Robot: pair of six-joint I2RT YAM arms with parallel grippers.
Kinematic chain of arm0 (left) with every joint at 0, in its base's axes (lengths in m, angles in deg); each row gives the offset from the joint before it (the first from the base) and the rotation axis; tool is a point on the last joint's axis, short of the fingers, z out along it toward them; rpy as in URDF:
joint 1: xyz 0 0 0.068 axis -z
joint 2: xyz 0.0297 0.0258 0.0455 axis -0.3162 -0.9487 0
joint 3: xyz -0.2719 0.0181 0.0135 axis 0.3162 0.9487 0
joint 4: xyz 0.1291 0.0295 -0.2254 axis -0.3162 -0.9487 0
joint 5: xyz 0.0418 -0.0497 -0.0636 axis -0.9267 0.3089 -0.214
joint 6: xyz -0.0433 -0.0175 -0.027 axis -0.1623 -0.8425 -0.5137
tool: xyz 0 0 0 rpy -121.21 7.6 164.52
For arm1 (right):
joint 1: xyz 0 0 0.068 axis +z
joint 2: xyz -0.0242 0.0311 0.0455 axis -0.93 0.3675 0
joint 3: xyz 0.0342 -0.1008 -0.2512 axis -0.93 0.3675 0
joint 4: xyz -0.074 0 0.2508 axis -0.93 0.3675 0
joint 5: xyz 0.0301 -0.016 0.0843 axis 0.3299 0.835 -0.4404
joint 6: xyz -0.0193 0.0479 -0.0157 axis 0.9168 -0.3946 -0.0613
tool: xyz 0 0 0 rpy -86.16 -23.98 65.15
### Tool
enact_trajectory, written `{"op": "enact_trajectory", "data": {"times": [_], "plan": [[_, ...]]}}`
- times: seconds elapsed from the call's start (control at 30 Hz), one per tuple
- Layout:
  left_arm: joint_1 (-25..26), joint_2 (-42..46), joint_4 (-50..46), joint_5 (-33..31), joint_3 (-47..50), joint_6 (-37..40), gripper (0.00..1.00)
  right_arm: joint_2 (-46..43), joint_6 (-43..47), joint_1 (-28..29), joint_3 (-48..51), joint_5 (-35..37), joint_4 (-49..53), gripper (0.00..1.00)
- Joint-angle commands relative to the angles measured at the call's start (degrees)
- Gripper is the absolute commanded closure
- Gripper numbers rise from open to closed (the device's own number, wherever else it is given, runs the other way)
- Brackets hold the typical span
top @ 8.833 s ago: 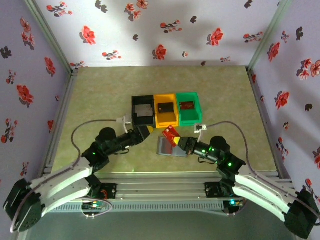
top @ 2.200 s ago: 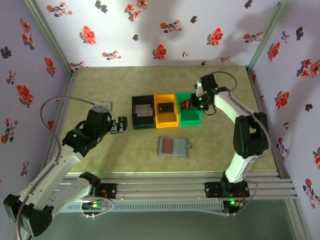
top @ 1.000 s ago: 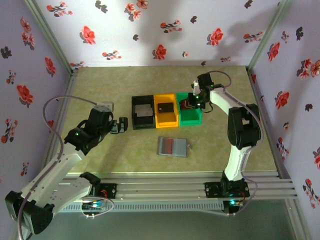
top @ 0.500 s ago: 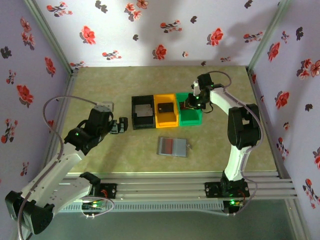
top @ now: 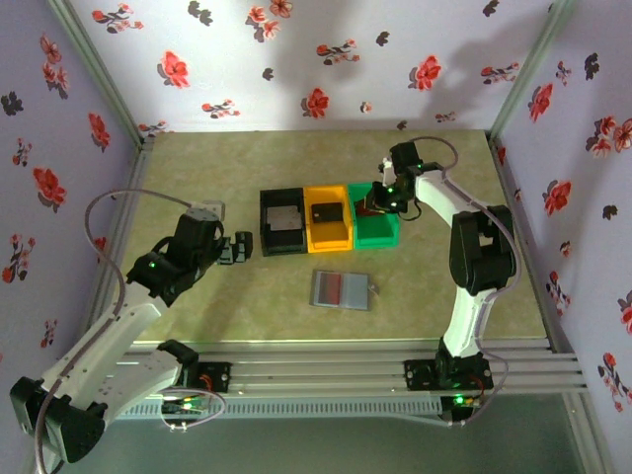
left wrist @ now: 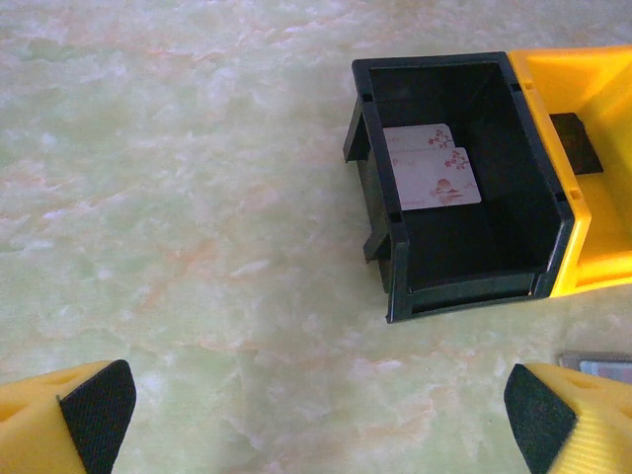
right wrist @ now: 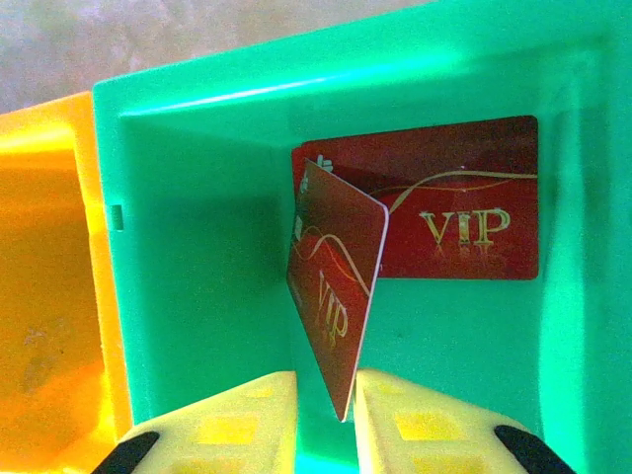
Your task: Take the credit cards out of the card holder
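Observation:
The grey card holder (top: 341, 289) lies flat on the table in front of the bins; its corner (left wrist: 597, 363) shows in the left wrist view. My right gripper (right wrist: 326, 395) hangs in the green bin (right wrist: 197, 247), jaws a little apart. A reddish-brown VIP credit card (right wrist: 336, 286) stands tilted between them, leaning on the right finger with a gap on its left. Another VIP card (right wrist: 464, 212) lies flat on the bin floor. My left gripper (left wrist: 316, 415) is wide open and empty over bare table, left of the black bin (left wrist: 454, 286), which holds two light cards (left wrist: 434, 173).
Black, orange (top: 328, 237) and green (top: 373, 229) bins stand in a row at mid-table; the orange bin holds a dark card (top: 326, 211). Flowered walls enclose the table on three sides. Free tabletop lies around the card holder and to the left.
The right gripper's jaws have parted slightly around the card over the green bin. The left arm has moved aside; the card holder has not moved.

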Motion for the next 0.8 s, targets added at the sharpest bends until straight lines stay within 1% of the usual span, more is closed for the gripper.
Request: {"op": "enact_trajectory", "data": {"times": [0.0,0.57,0.77], "plan": [[-0.3,-0.4,-0.3,-1.4,0.3,1.3,0.0,-0.9,1.2,-0.2,-1.9,1.5,2.1,0.76],[-0.3,-0.4,-0.3,-1.4,0.3,1.3,0.0,-2.5,1.3,-0.2,-3.1,4.0,4.0,0.75],[-0.3,-0.4,-0.3,-1.4,0.3,1.3,0.0,-5.7,0.6,0.1,-3.1,4.3,4.3,0.72]]}}
